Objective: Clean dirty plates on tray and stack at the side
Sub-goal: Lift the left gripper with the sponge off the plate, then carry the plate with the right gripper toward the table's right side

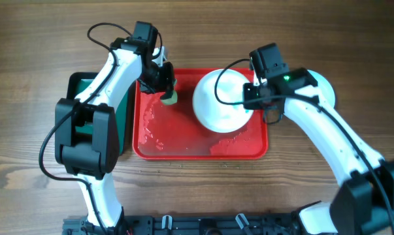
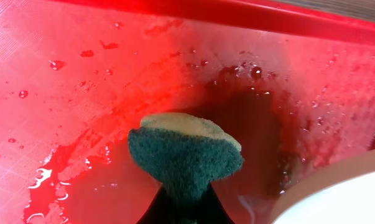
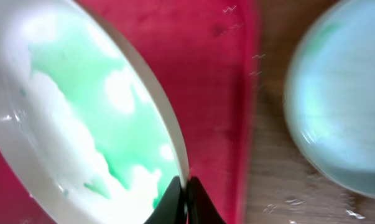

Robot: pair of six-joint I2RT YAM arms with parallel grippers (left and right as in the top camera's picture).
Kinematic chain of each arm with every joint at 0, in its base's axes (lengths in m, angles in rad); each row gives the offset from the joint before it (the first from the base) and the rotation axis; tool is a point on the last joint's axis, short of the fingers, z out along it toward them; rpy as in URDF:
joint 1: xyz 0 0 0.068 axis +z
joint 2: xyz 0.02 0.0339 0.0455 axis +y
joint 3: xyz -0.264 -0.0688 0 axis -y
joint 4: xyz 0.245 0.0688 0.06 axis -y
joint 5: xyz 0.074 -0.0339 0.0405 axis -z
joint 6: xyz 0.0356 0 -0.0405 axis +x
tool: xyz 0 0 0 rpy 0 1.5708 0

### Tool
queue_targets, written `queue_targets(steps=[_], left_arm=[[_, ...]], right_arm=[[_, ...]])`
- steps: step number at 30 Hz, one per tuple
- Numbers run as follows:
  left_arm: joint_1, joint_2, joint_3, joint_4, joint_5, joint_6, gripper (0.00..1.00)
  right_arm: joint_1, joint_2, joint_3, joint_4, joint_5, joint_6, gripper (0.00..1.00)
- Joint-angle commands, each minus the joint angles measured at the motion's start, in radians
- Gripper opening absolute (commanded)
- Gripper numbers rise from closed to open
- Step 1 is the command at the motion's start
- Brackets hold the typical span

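We hold a sponge clamped in our left end effector over the red tray. Our right end effector pinches a dirty plate by its rim above the tray; a second plate lies on the worktop beside.

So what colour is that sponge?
The sponge: dark green, pale yellow backing; best in left wrist view.

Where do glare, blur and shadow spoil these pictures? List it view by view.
Overhead: sharp and evenly lit, with a wet sheen on the tray. Left wrist: tray floor washed out by glare at the top, and a dark shadow beside the sponge. Right wrist: held plate overexposed at upper left, and the plate on the wood soft and smeared.
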Motion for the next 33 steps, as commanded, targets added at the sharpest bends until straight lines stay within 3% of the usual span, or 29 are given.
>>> queue_targets(steps=[1, 6, 13, 29, 33], left_arm=[[-0.016, -0.012, -0.005, 0.002, -0.086, -0.049, 0.04], [-0.016, -0.012, -0.005, 0.002, -0.085, -0.049, 0.04], [-0.016, -0.012, -0.005, 0.002, -0.086, -0.071, 0.04], [-0.016, -0.012, -0.005, 0.002, -0.085, -0.071, 0.04], [-0.016, -0.012, -0.005, 0.002, -0.086, -0.071, 0.04]], right_arm=[[0.085, -0.055, 0.002, -0.054, 0.371, 0.151, 0.04], [0.271, -0.061, 0.002, -0.159, 0.758, 0.291, 0.04], [0.533, -0.060, 0.002, -0.152, 1.090, 0.294, 0.04], [0.589, -0.060, 0.002, -0.151, 1.235, 0.203, 0.04], [0.589, -0.060, 0.002, -0.105, 1.238, 0.056, 0.04]])
